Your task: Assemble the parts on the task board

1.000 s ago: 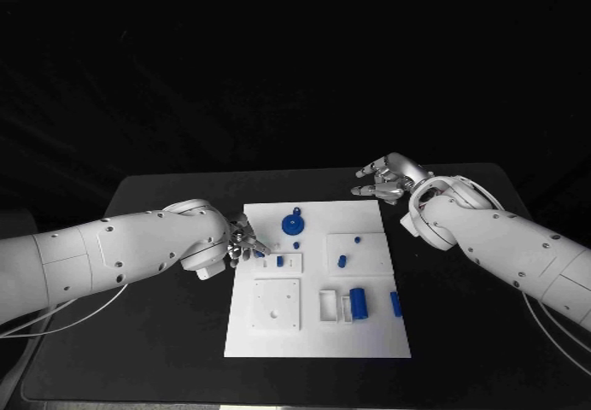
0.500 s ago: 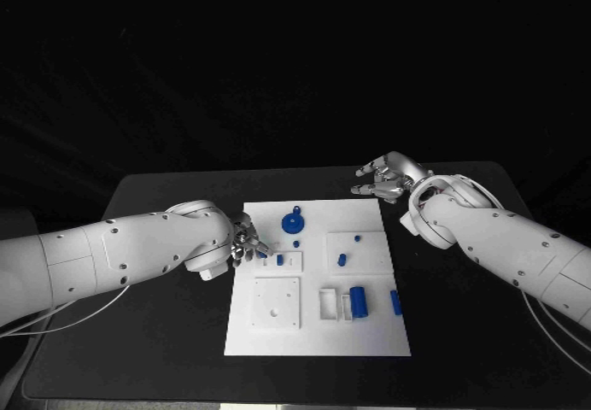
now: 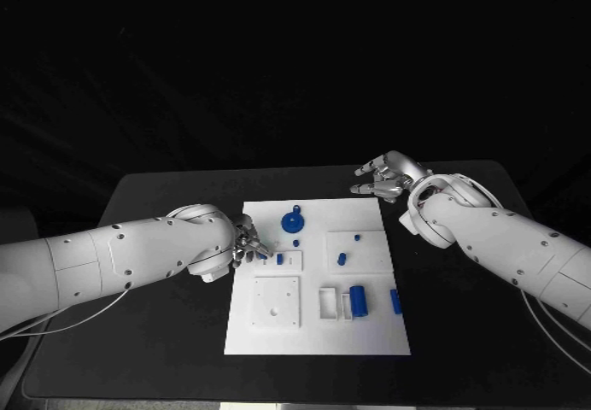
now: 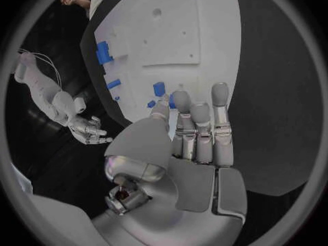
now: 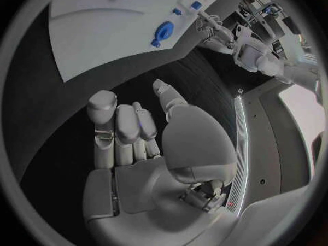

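The white task board (image 3: 317, 329) lies mid-table with blue parts on it: a round disc (image 3: 293, 225), several small pieces such as one (image 3: 279, 259) near its left edge, and a cylinder (image 3: 359, 300) beside small white open boxes. My left hand (image 3: 244, 242) hovers at the board's left edge. Its fingers (image 4: 198, 128) are bent toward the thumb, the thumb tip against the first finger, just short of a small blue piece (image 4: 159, 88). Whether anything is pinched there is unclear. My right hand (image 3: 388, 178) stays over the table beyond the board's far right corner, its fingers (image 5: 123, 131) curled in on nothing.
Bare black table (image 3: 160, 342) surrounds the board on all sides. A raised white square plate (image 3: 277, 303) and a second plate (image 3: 351, 252) stand on the board. The blue disc (image 5: 163, 31) and board (image 5: 103, 27) lie ahead of the right hand.
The left forearm has shifted slightly toward the board. Both hands keep their places and poses, and the parts have not moved.
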Available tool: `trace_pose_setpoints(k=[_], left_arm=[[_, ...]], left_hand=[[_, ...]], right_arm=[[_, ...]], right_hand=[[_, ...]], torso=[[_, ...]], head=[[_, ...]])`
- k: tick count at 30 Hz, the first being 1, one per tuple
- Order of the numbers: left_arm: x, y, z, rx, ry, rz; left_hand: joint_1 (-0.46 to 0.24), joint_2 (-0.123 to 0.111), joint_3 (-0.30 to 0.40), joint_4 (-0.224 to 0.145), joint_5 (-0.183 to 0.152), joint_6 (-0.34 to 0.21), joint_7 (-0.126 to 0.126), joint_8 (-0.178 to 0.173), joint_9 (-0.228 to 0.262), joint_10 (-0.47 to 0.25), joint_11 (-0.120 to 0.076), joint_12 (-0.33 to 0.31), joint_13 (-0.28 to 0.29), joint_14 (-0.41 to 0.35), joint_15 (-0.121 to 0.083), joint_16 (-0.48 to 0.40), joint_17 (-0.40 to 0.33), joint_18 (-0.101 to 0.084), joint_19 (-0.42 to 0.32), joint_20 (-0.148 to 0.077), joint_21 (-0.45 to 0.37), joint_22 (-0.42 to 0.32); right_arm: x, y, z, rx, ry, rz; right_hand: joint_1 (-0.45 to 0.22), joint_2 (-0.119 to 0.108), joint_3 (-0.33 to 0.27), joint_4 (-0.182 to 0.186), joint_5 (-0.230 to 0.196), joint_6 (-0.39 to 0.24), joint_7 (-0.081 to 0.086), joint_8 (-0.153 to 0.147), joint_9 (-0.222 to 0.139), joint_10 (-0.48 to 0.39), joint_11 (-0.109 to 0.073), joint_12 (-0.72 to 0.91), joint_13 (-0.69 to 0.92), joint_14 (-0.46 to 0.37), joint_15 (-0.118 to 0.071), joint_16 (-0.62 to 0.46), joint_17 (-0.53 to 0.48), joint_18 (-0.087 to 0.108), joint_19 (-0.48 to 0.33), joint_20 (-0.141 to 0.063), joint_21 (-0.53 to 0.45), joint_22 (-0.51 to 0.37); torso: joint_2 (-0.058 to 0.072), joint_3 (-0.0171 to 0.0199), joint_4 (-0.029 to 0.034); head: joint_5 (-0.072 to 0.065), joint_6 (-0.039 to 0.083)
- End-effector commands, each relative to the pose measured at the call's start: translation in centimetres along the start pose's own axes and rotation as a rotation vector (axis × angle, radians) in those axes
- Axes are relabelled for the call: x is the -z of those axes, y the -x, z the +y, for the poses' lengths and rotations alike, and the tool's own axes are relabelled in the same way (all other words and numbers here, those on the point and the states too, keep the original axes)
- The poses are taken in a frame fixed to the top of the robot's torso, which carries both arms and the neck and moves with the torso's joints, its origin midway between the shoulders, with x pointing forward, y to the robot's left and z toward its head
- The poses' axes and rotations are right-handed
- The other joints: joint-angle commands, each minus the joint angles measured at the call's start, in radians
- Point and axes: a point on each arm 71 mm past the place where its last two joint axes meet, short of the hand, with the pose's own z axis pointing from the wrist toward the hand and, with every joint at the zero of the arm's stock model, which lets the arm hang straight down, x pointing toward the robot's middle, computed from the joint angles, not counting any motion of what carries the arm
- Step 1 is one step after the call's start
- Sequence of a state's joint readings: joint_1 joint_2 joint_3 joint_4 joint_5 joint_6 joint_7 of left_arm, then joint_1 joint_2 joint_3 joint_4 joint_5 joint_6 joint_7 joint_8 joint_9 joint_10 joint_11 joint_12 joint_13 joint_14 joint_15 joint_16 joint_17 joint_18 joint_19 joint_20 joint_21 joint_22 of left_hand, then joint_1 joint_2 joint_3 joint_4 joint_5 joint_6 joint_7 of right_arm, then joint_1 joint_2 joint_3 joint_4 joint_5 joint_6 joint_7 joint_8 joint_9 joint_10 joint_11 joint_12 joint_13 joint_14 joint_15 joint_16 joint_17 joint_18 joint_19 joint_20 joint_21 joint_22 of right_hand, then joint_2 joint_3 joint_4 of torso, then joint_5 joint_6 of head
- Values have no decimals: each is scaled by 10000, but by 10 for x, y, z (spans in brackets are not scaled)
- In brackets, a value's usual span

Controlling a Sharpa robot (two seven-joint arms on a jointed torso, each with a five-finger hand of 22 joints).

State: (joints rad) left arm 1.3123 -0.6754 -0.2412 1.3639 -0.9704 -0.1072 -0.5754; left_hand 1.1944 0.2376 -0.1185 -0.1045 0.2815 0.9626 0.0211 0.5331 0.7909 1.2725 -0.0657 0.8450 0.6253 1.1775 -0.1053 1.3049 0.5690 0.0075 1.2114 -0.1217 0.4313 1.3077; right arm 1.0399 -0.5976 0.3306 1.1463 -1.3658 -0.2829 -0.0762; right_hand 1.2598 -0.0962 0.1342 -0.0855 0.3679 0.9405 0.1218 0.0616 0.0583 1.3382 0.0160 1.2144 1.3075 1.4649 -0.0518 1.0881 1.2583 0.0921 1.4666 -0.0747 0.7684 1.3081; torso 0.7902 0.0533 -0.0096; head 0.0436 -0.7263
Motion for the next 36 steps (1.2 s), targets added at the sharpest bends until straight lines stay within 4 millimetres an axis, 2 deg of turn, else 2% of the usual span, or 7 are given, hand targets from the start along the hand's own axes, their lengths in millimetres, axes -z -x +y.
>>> trace_pose_setpoints(k=[1, 5, 14, 33, 36], left_arm=[[-1, -1, -2, -301, -168, -293], [-3, -3, 0, -375, -169, -328], [-4, -6, 1, -486, -161, -204], [-3, -11, -3, -522, -354, 178], [-4, -11, -2, -519, -347, 197]], left_hand=[[128, 196, 560, -594, 7, 265, -357, 62, 483, 66, -36, 50, 14, 83, -11, -33, 5, 62, 30, -22, 52, 192], [131, 203, 555, -607, 14, 277, -357, 41, 492, 76, -40, 43, 10, 99, -13, -38, 1, 65, 39, -24, 54, 189], [138, 204, 557, -616, 13, 281, -358, 36, 493, 81, -41, 42, 9, 104, -15, -41, -1, 66, 43, -26, 55, 189], [125, 223, 547, -643, 10, 286, -354, 7, 520, 79, -36, 29, 8, 108, -14, -62, -5, 65, 42, -25, 42, 186], [113, 269, 548, -626, -74, 257, -347, -1, 541, 59, -29, 28, 12, 93, -7, -76, -7, 64, 34, -20, 31, 187]], right_arm=[[0, -1, 1, 64, 78, 117], [0, -2, 1, 63, 83, 118], [0, -2, 1, 62, 81, 130], [0, -2, 1, 57, 84, 147], [0, -2, 1, 54, 86, 151]], right_hand=[[-68, -4, 11, -19, 68, 39, -12, -23, 14, -42, -13, -29, 89, -20, -22, -62, -15, 176, 253, 30, -68, 880], [-68, -4, 11, -19, 68, 39, -12, -23, 14, -42, -13, -29, 89, -20, -22, -62, -15, 176, 253, 30, -68, 880], [-68, -4, 11, -19, 68, 39, -12, -23, 14, -42, -13, -29, 89, -20, -22, -62, -15, 176, 253, 30, -68, 880], [-84, 18, 21, -62, 55, 48, -14, -22, 15, -36, -17, -25, 91, -12, -25, -69, -17, 176, 262, 26, -91, 878], [-84, 18, 21, -62, 55, 48, -14, -22, 15, -36, -17, -25, 91, -12, -25, -69, -17, 176, 262, 26, -91, 878]], torso=[[1, 3, -3], [8, -5, -5], [-1, 15, 1], [-4, 20, -5], [-5, 21, -2]], head=[[12, -10], [8, -18], [8, -38], [-10, -40], [-14, -44]])
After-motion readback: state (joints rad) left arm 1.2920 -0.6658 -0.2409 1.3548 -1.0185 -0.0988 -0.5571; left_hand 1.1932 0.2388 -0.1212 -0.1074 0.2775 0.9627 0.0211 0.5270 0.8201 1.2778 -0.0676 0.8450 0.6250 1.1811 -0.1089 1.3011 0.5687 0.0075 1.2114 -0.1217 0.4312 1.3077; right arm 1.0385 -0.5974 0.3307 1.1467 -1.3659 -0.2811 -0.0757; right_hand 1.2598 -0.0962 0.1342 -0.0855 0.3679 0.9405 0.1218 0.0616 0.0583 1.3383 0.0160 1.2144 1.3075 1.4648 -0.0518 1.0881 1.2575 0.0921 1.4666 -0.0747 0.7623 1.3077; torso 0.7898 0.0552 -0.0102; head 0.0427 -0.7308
